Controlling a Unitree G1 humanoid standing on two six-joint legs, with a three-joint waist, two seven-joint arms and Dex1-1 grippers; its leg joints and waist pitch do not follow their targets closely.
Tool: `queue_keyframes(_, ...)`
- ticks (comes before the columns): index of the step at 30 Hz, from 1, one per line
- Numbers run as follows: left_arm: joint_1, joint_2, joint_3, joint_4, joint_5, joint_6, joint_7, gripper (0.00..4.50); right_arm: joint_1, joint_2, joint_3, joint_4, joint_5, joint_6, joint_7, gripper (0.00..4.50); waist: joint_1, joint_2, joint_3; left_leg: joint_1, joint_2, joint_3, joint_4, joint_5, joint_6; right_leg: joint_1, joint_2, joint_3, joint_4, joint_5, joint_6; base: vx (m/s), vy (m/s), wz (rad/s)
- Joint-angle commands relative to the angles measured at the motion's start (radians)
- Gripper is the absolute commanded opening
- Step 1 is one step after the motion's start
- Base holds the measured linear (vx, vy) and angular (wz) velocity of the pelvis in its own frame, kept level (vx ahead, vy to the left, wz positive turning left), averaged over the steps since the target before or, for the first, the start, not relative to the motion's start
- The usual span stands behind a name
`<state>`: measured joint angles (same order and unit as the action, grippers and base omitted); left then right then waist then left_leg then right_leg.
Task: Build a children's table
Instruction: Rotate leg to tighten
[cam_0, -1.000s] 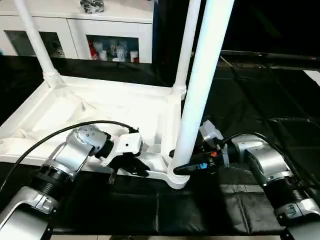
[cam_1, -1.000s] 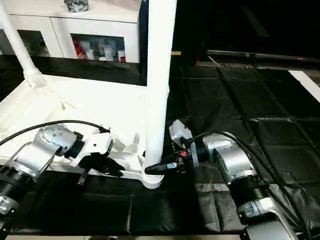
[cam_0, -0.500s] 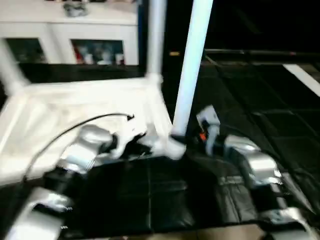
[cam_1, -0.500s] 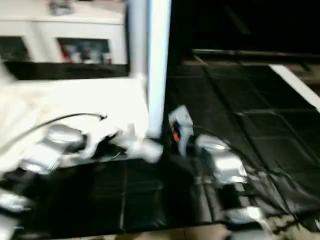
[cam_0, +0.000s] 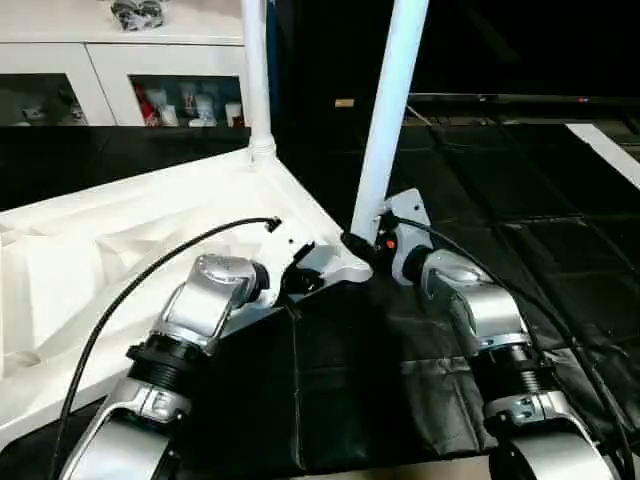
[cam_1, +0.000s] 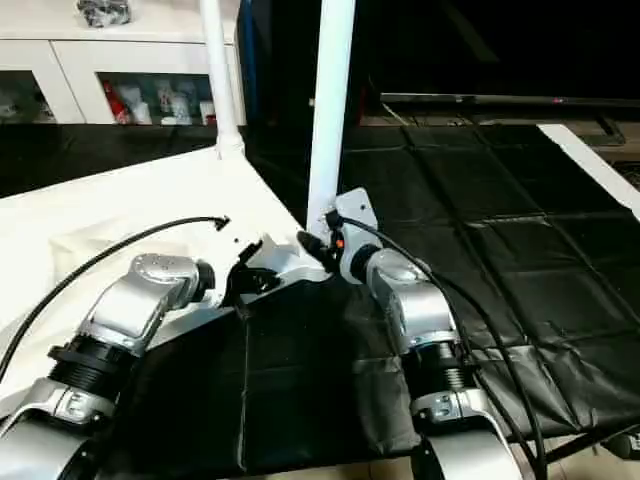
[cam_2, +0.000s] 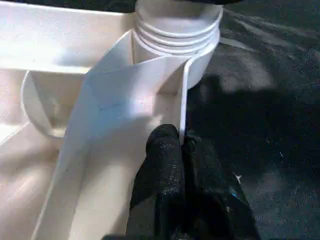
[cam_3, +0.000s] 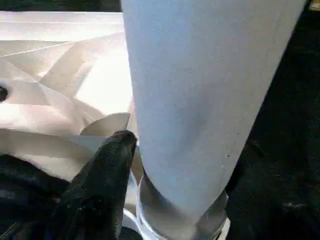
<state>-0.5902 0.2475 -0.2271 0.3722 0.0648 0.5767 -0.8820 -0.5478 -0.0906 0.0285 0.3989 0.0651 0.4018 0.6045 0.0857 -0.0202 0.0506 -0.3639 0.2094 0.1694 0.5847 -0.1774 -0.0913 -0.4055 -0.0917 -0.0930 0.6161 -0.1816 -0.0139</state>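
Note:
The white tabletop (cam_0: 110, 250) lies upside down on the black mat, ribs up. One white leg (cam_0: 392, 110) stands in the near right corner socket (cam_2: 177, 30). A second leg (cam_0: 255, 80) stands in the far corner. My left gripper (cam_0: 297, 283) is shut on the tabletop's thin rim just beside that near socket; in the left wrist view its black fingers (cam_2: 165, 155) pinch the rim wall. My right gripper (cam_0: 360, 245) sits at the foot of the near leg (cam_3: 200, 100), right above the socket.
A white cabinet (cam_0: 120, 60) with glass doors stands at the back left. The black mat (cam_0: 520, 200) stretches to the right, with a white strip (cam_0: 605, 150) at its far edge. A black cable (cam_0: 150, 275) arcs over my left forearm.
The view has shifted. The tabletop's near right corner has swung away from me, and both arms now reach further out. The left gripper keeps its hold on the rim.

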Motion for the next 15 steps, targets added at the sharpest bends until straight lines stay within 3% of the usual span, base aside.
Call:
queue_keyframes(1,-0.030,-0.003,-0.015,-0.057,-0.030,-0.078,-0.031,0.00,0.012,0.027,0.126,-0.025,0.063,0.000,0.174,3.19,0.006,0.001,-0.070,0.002,0.016,-0.001,-0.065,-0.144,0.032,0.065,-0.052,0.051,-0.068,-0.144,-0.183,0.000,0.000,0.00)
queue_keyframes(3,-0.027,0.009,-0.017,-0.057,-0.031,-0.090,-0.045,0.00,0.013,0.013,0.123,-0.021,0.063,-0.005,0.190,3.19,0.006,0.003,-0.070,0.003,0.016,0.000,-0.064,-0.131,0.037,0.063,-0.051,0.051,-0.065,-0.111,-0.196,0.000,0.000,0.00)
queue_keyframes(7,-0.025,0.086,-0.032,-0.033,-0.043,-0.175,-0.174,0.00,0.006,-0.081,0.099,-0.007,0.085,-0.032,0.320,3.64,0.008,0.003,-0.072,0.005,0.017,0.001,-0.061,-0.119,0.048,0.064,-0.052,0.051,-0.058,-0.065,-0.222,0.000,0.000,0.00)
queue_keyframes(10,-0.024,0.150,-0.054,-0.023,-0.068,-0.256,-0.306,0.00,0.006,-0.167,0.095,-0.012,0.114,-0.059,0.479,3.95,0.014,0.003,-0.072,0.006,0.018,0.002,-0.059,-0.131,0.060,0.063,-0.052,0.050,-0.058,-0.064,-0.233,0.000,0.000,0.00)
queue_keyframes(15,-0.023,0.196,-0.079,-0.023,-0.080,-0.300,-0.411,0.00,0.010,-0.230,0.112,-0.026,0.133,-0.061,0.611,4.34,0.030,0.006,-0.070,0.011,0.024,0.005,-0.059,-0.147,0.058,0.059,-0.052,0.050,-0.056,-0.085,-0.245,0.000,0.000,0.00)
